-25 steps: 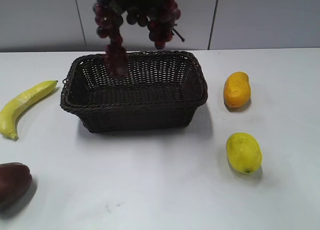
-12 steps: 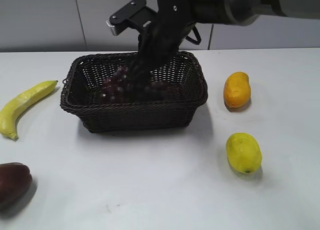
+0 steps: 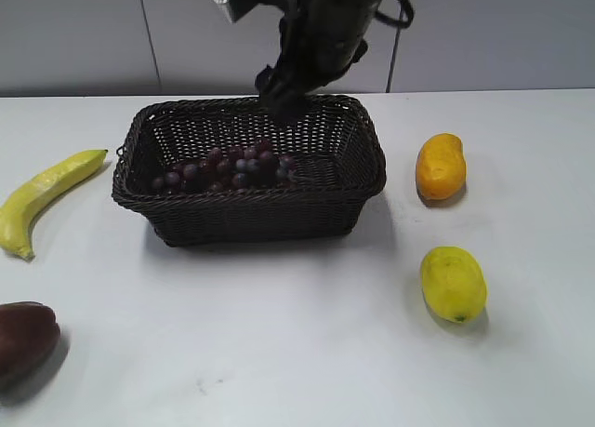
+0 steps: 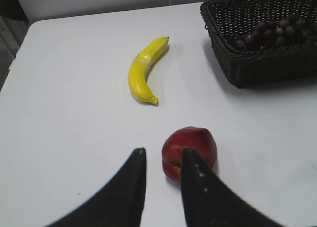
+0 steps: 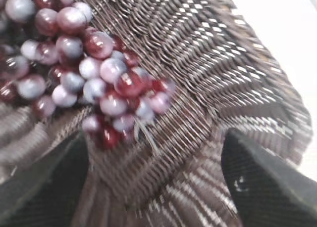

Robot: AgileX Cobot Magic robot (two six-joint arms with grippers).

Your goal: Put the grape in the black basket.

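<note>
The grape point(image 3: 223, 168), a bunch of dark red-purple berries, lies inside the black basket point(image 3: 251, 224) on its floor, toward the left and middle. It also shows in the right wrist view point(image 5: 84, 73) and in the left wrist view point(image 4: 272, 33). My right gripper point(image 3: 281, 106) hangs above the basket's back rim, open and empty; its fingers point(image 5: 158, 182) spread wide over the wicker point(image 5: 223, 78). My left gripper point(image 4: 163, 160) is part open and empty, well above the table beside a red fruit.
A banana point(image 3: 46, 196) lies left of the basket. A dark maroon fruit point(image 3: 23, 339) sits at the front left, just right of my left fingertips in the left wrist view point(image 4: 193, 148). An orange mango point(image 3: 440, 166) and a yellow lemon point(image 3: 453, 283) lie to the right.
The grape, held high above the basket a second ago, came down into it and was let go. My right gripper has since risen above the back rim.
</note>
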